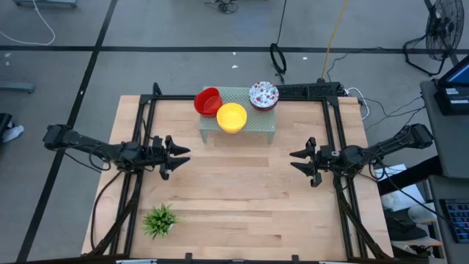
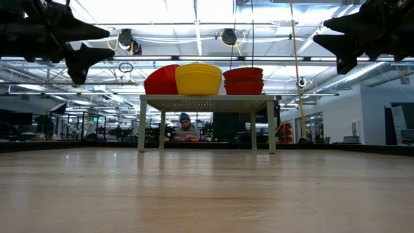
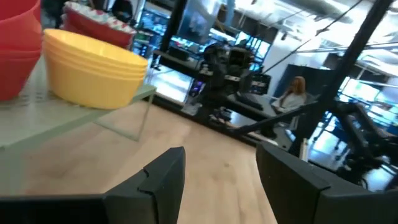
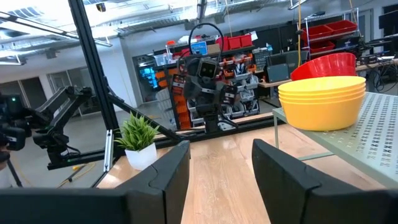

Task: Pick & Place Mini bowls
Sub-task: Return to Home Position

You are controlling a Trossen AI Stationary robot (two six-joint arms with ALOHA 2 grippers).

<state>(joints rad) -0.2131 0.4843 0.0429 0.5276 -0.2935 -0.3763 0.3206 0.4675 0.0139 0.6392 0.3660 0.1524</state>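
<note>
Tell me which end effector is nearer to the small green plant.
Left. The left end effector hovers on the same side of the table as the plant, nearer the shelf; the right end effector hangs at the opposite side.

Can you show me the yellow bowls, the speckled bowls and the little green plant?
yellow bowls (image 1: 231, 117): high view, middle of the top bowl's inside.
speckled bowls (image 1: 264, 94): high view, middle of the top bowl's inside.
green plant (image 1: 160, 219): high view, middle of its leaves.

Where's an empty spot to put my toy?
The table between the left claw and right claw, in front of the shelf, is bare; so is the front strip beside the plant. The shelf is crowded with bowls.
</note>
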